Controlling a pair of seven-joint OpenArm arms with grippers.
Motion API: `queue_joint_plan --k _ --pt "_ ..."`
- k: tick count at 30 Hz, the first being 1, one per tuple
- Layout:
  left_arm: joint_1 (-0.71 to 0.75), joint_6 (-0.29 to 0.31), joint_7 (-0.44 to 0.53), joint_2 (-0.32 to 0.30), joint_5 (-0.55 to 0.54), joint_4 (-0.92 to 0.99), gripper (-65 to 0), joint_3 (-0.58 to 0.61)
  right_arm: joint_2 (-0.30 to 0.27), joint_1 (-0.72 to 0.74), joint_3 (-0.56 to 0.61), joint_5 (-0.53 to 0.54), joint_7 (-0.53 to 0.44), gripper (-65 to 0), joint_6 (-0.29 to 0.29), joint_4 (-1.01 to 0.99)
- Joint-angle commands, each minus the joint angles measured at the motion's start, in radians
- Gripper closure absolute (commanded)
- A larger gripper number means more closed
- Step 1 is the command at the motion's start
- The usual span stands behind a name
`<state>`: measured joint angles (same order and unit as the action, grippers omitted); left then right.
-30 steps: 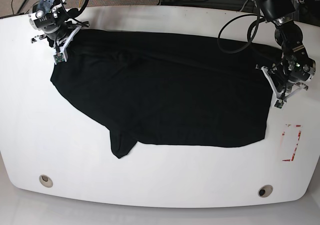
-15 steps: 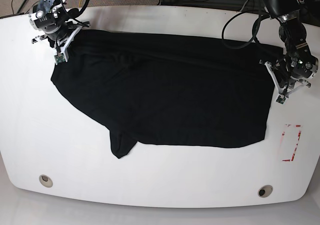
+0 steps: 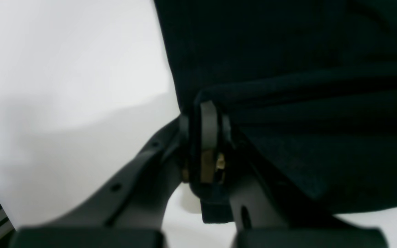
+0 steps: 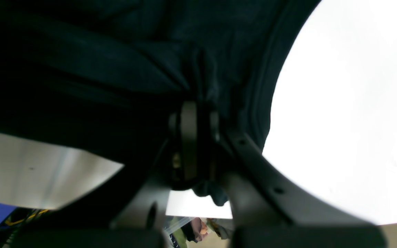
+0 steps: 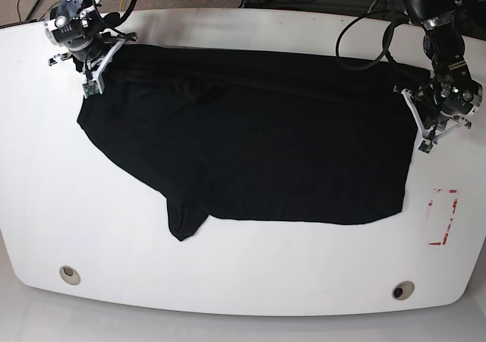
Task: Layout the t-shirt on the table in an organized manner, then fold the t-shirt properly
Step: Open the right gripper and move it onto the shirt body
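Note:
The black t-shirt (image 5: 250,137) lies spread wide across the white table (image 5: 243,281), with one sleeve (image 5: 182,222) pointing toward the front edge. My left gripper (image 5: 416,102) is at the shirt's right edge, shut on the fabric. Seen from the left wrist, its fingers (image 3: 208,127) pinch a fold of black cloth (image 3: 305,103). My right gripper (image 5: 97,62) sits at the shirt's far left corner, also shut on cloth. The right wrist view shows its fingers (image 4: 189,137) clamped on bunched fabric (image 4: 115,69).
A red-outlined rectangle mark (image 5: 442,216) lies near the table's right edge. Two round grommet holes (image 5: 69,274) (image 5: 402,289) sit near the front edge. Cables (image 5: 364,42) trail from the left arm over the back right of the table.
My left gripper has barely moved, and the shirt looks much the same. The right gripper has stayed in place. Both stay shut on the cloth.

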<state>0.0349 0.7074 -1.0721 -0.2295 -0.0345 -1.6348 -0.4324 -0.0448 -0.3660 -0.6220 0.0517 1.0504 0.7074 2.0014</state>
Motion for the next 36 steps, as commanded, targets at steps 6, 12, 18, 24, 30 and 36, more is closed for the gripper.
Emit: queue_joint_plan --k 6,12,18,24,30,36 --pt "-0.014 -0.009 0.007 -0.020 0.018 -0.014 -12.5 -0.003 -0.017 -0.003 -0.008 -0.019 -0.008 -20.3 -0.009 0.017" --pt "-0.014 -0.009 0.007 -0.020 0.018 -0.014 -27.8 -0.003 -0.017 -0.012 -0.009 -0.019 -0.008 -51.4 -0.009 0.022" --pt "-0.013 -0.009 0.005 -0.020 0.018 -0.018 -32.4 -0.003 -0.017 -0.032 -0.009 0.004 -0.008 -65.0 -0.009 0.025" --pt "-0.016 -0.009 0.003 -0.028 0.017 -0.022 -32.5 -0.006 -0.019 -0.035 -0.048 0.113 -0.008 -63.7 -0.009 0.025" --pt "-0.037 -0.009 0.003 -0.060 0.011 -0.064 -31.9 -0.015 -0.020 -0.026 -0.085 0.265 -0.005 -58.7 -0.009 0.023" --pt "-0.043 -0.009 0.003 -0.060 0.011 -0.129 -31.9 -0.058 -0.040 -0.021 -0.080 0.377 0.009 -56.9 -0.009 0.017"
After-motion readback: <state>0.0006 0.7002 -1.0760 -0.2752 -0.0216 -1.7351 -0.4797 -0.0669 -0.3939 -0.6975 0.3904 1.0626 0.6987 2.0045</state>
